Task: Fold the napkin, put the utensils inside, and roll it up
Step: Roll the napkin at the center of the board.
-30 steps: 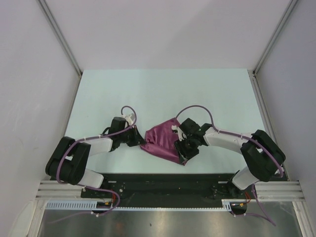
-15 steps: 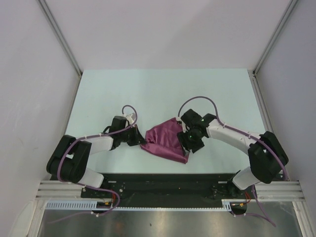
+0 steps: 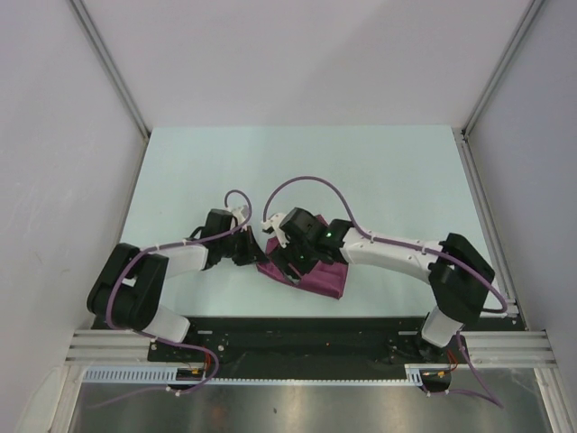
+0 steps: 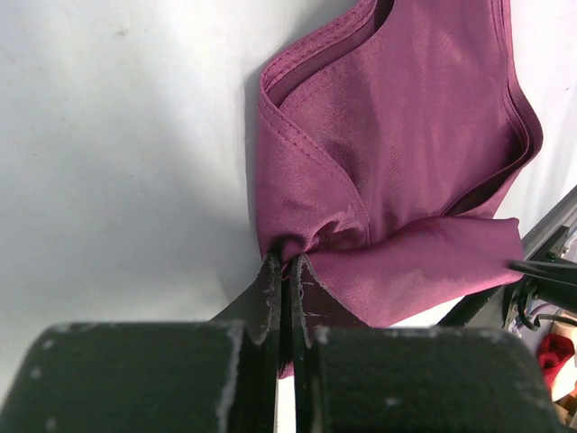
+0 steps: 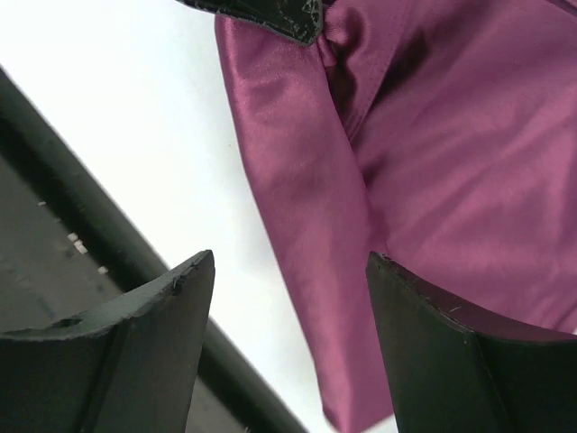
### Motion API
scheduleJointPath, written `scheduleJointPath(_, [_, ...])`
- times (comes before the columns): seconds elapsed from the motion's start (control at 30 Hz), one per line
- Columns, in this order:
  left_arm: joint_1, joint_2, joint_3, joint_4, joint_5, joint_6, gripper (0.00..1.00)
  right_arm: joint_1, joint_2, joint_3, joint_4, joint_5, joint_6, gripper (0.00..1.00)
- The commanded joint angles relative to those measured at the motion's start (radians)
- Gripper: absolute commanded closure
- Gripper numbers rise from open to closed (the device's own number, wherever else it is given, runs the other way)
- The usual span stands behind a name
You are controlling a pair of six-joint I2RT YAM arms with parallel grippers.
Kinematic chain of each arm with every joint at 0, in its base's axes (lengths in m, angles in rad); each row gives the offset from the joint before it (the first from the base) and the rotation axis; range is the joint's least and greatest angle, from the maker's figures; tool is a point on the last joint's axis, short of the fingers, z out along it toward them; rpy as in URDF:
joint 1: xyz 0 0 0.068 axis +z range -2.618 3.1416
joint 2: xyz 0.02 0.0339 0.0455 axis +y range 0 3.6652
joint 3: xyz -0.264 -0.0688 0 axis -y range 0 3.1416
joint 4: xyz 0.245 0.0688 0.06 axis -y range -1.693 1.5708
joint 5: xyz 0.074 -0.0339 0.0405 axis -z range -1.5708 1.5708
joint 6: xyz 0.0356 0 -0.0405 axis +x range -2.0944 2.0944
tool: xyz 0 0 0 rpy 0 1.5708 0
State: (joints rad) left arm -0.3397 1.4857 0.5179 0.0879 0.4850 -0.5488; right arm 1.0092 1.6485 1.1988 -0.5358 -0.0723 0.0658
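The plum napkin (image 3: 326,278) lies folded and bunched on the table near the front edge. It fills only part of the left wrist view (image 4: 406,162) and the right wrist view (image 5: 451,153). My left gripper (image 3: 255,253) is shut on the napkin's left corner, with cloth pinched between the fingertips (image 4: 287,263). My right gripper (image 3: 290,262) is open and empty, hovering over the napkin's left part, close to the left gripper; its fingers (image 5: 171,307) straddle a rolled fold of cloth. The orange spoon is out of view.
The pale table (image 3: 297,171) is walled by white panels on three sides. A black rail (image 3: 297,329) runs along the front edge, close under the napkin, and shows in the right wrist view (image 5: 81,207).
My right gripper has swung left across the napkin, from its right side to its left corner beside the left gripper. The left gripper has stayed shut on the corner.
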Motion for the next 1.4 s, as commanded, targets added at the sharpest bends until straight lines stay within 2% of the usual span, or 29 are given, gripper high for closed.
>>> scheduleJointPath(0.0, [-0.002,0.036,0.028,-0.042,-0.033,0.033,1.00,0.017,0.048,-0.033,0.161,-0.004,-0.063,0.27])
scheduleJointPath(0.3, [-0.002,0.054,0.039,-0.043,-0.028,0.035,1.00,0.031,0.080,-0.123,0.280,0.000,-0.087,0.27])
scheduleJointPath(0.7, [-0.002,0.050,0.036,-0.037,-0.026,0.027,1.00,0.032,0.169,-0.116,0.208,-0.023,-0.070,0.34])
scheduleJointPath(0.77, [-0.002,0.045,0.034,-0.033,-0.025,0.023,1.00,0.032,0.178,-0.122,0.204,-0.021,-0.041,0.40])
scheduleJointPath(0.83, [-0.002,0.030,0.030,-0.028,-0.028,0.013,1.00,0.032,0.201,-0.117,0.188,-0.014,-0.029,0.54])
scheduleJointPath(0.9, [-0.001,0.010,0.019,-0.008,-0.026,0.003,1.00,0.031,0.220,-0.114,0.169,-0.015,-0.021,0.60])
scheduleJointPath(0.93, [0.005,-0.002,0.014,-0.002,-0.026,-0.006,0.98,0.031,0.224,-0.114,0.165,-0.023,-0.020,0.67])
scheduleJointPath(1.03, [0.025,-0.056,0.004,-0.004,-0.051,-0.022,0.78,0.026,0.221,-0.113,0.145,-0.096,-0.024,0.73])
scheduleJointPath(1.07, [0.033,-0.092,-0.002,-0.004,-0.063,-0.026,0.64,0.022,0.215,-0.110,0.140,-0.124,-0.024,0.73])
scheduleJointPath(1.13, [0.056,-0.129,-0.025,-0.005,-0.077,-0.034,0.54,0.003,0.206,-0.099,0.122,-0.225,-0.023,0.75])
scheduleJointPath(1.17, [0.062,-0.174,-0.033,-0.014,-0.104,-0.033,0.45,-0.004,0.203,-0.094,0.116,-0.286,-0.018,0.76])
scheduleJointPath(1.27, [0.074,-0.263,-0.065,-0.049,-0.175,-0.030,0.37,-0.035,0.194,-0.081,0.106,-0.406,-0.005,0.77])
scheduleJointPath(1.37, [0.074,-0.326,-0.128,-0.027,-0.206,-0.016,0.36,-0.076,0.195,-0.088,0.131,-0.525,0.012,0.78])
